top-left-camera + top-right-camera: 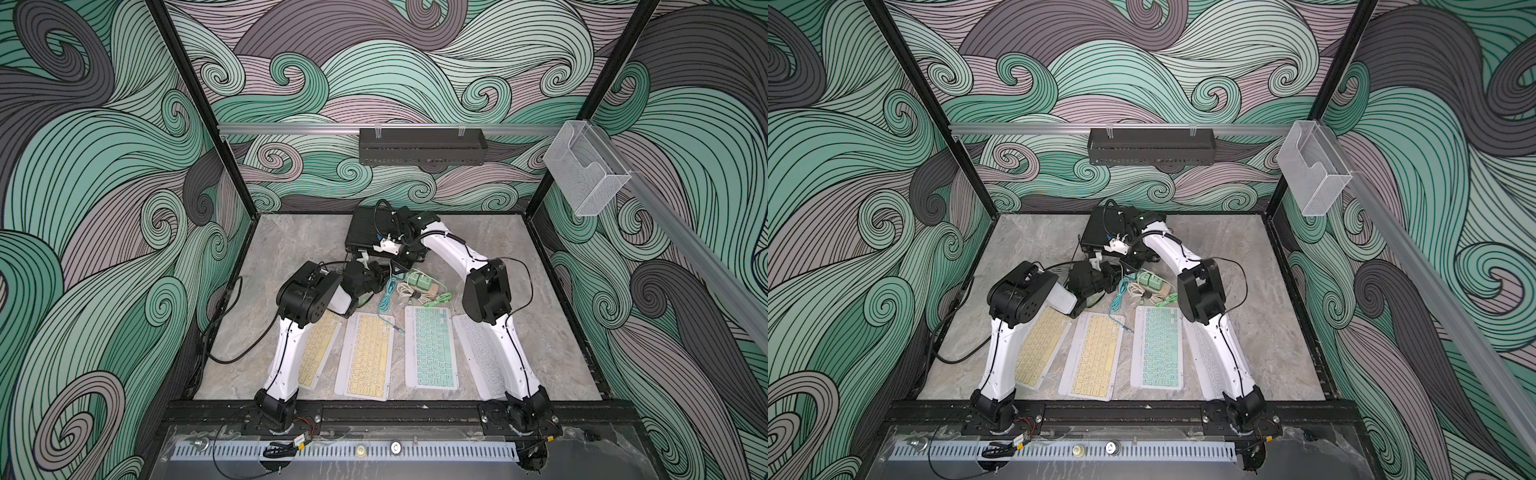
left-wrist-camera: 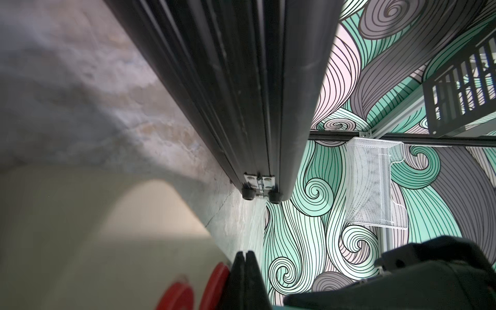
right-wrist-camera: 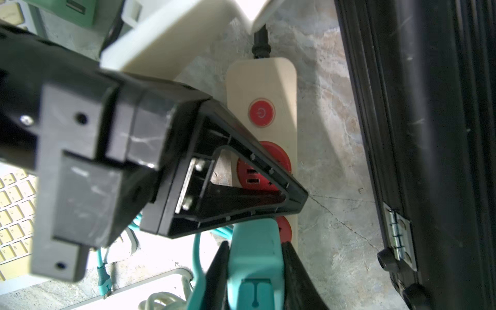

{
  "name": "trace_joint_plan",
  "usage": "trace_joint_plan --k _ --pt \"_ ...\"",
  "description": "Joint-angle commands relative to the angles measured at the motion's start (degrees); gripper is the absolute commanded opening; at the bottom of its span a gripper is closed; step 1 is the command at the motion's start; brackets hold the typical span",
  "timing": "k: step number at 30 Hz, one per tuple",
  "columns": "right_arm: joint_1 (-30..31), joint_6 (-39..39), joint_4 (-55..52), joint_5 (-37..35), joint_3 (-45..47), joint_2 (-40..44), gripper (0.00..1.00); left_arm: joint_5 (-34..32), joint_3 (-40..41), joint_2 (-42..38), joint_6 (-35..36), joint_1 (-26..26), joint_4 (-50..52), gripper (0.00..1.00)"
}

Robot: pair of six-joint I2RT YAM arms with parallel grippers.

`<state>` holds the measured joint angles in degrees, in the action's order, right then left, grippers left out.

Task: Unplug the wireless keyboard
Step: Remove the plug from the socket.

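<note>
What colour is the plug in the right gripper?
Teal. The plug shows best in the right wrist view.

We see both top views evenly lit from overhead: the marble table (image 1: 540, 299) is bright, shadows on it are soft, and the wide lens stretches the patterned wall (image 1: 83, 208) toward the frame's corners. In the left wrist view the power strip (image 2: 94, 228) near the lens is badly blurred, the patterned wall sharp. In the right wrist view the left gripper (image 3: 298, 198) blurs toward its body, the teal plug (image 3: 255, 255) is soft, and pale patches beside it burn out to white
</note>
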<state>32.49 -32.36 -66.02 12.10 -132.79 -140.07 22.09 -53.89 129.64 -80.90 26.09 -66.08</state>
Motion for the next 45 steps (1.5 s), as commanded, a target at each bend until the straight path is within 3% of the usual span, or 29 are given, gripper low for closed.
trace_joint_plan --k 1,3,5,7,13,16,21,26,28,33,38,40,43,45 --pt "3.34 -1.08 5.49 -10.32 1.34 3.39 0.00 -1.81 3.92 4.39 -1.30 0.46 13.79 0.00" --pt "4.71 -3.32 8.27 -18.01 4.29 4.24 0.00 -2.28 4.39 4.61 -1.79 0.46 13.80 0.00" --pt "5.12 -3.42 10.26 -19.17 5.88 5.16 0.00 -3.06 5.06 4.37 -1.96 0.37 13.87 0.00" --pt "4.85 -3.28 10.98 -14.86 7.04 6.29 0.00 -4.11 5.87 3.61 -1.73 0.30 14.47 0.00" --pt "1.47 -0.92 9.80 7.34 8.05 8.71 0.00 -4.48 6.04 2.66 -1.25 0.02 16.38 0.00" --pt "0.00 1.10 8.81 12.33 6.52 8.41 0.00 -4.62 6.16 2.96 -1.45 0.02 16.21 0.00" --pt "0.39 1.55 8.82 7.72 5.90 8.54 0.00 -4.49 6.15 3.45 -1.89 0.02 15.73 0.00" --pt "4.07 -1.87 10.09 -11.83 6.83 8.43 0.00 -4.55 6.08 3.30 -1.63 0.02 15.90 0.00" --pt "5.03 -2.87 11.24 -16.30 7.84 8.52 0.00 -4.59 6.16 3.34 -1.63 0.02 15.95 0.00" --pt "4.73 -2.78 11.29 -11.69 8.58 9.13 0.00 -4.73 6.29 3.58 -1.71 0.02 16.08 0.00" --pt "2.20 -0.73 9.92 7.60 8.32 11.17 0.00 -4.90 6.42 3.51 -1.58 0.02 16.31 0.00" --pt "1.13 1.37 9.93 12.10 7.59 11.48 0.00 -5.03 6.52 3.44 -1.54 0.09 16.25 0.00" --pt "0.99 2.22 9.99 11.32 7.07 11.82 0.00 -5.04 6.51 3.36 -1.45 0.06 16.56 0.00" --pt "1.97 2.00 10.25 4.59 7.15 11.77 0.00 -5.04 6.43 3.49 -1.45 0.11 16.60 0.00"
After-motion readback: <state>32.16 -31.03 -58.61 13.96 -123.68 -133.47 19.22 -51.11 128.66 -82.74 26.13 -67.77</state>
